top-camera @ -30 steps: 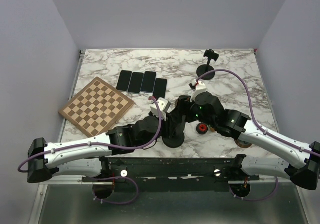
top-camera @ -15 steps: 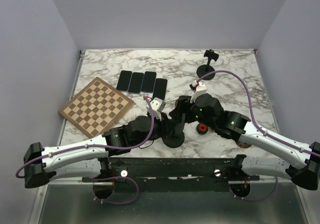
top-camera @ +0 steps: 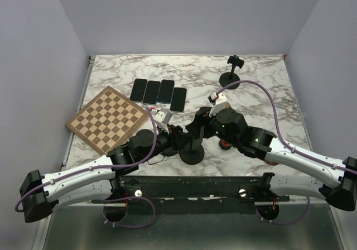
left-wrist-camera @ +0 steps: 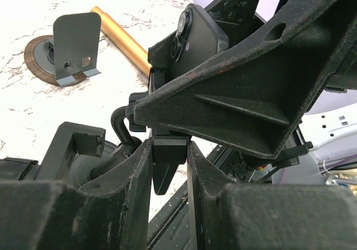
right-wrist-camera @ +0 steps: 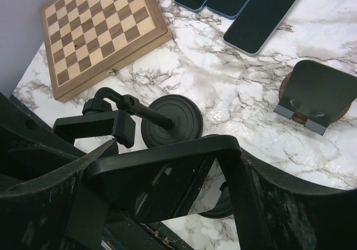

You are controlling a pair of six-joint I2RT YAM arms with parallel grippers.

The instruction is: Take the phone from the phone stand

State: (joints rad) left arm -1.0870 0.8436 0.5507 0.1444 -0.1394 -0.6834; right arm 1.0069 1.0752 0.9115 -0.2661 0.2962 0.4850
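Observation:
The black phone stand has a round base point(top-camera: 192, 155) and a clamp point(right-wrist-camera: 95, 128) on a bent neck. My left gripper point(left-wrist-camera: 169, 149) is shut on a black block of that clamp; in the top view it point(top-camera: 177, 137) sits just left of the stem. My right gripper point(right-wrist-camera: 167, 155) is shut on the dark phone point(right-wrist-camera: 150, 188), gripping it by its edges. In the left wrist view the phone point(left-wrist-camera: 192, 38) shows its camera lenses, right above the clamp. I cannot tell whether it touches the clamp.
Several dark phones point(top-camera: 159, 91) lie flat at the back, with a chessboard point(top-camera: 107, 119) to their left. A second black stand point(top-camera: 234, 71) is at the back right. A wooden-based stand with a grey plate point(right-wrist-camera: 318, 96), a gold rod point(left-wrist-camera: 120, 38) and a red item point(top-camera: 225, 144) lie near the right arm.
Both arms have shifted left around the stand. The left wrist has swung left, and the right gripper has moved slightly left with the phone.

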